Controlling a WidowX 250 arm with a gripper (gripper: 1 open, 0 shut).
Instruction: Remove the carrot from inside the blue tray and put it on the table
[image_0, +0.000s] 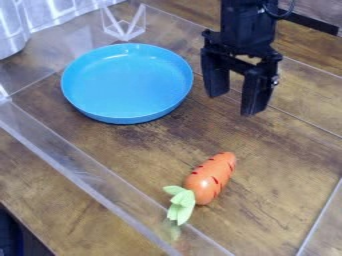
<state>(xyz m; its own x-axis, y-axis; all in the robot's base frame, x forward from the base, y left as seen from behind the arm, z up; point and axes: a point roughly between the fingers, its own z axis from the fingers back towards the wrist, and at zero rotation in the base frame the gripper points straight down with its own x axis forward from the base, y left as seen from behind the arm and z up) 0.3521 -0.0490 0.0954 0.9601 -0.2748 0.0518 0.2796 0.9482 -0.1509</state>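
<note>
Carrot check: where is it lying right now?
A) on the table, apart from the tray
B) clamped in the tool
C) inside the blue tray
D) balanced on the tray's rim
A: the carrot lies on its side on the table, leaves toward the near edge, well clear of the blue tray, while the tool hangs open and empty above the wood beside the tray.
</note>
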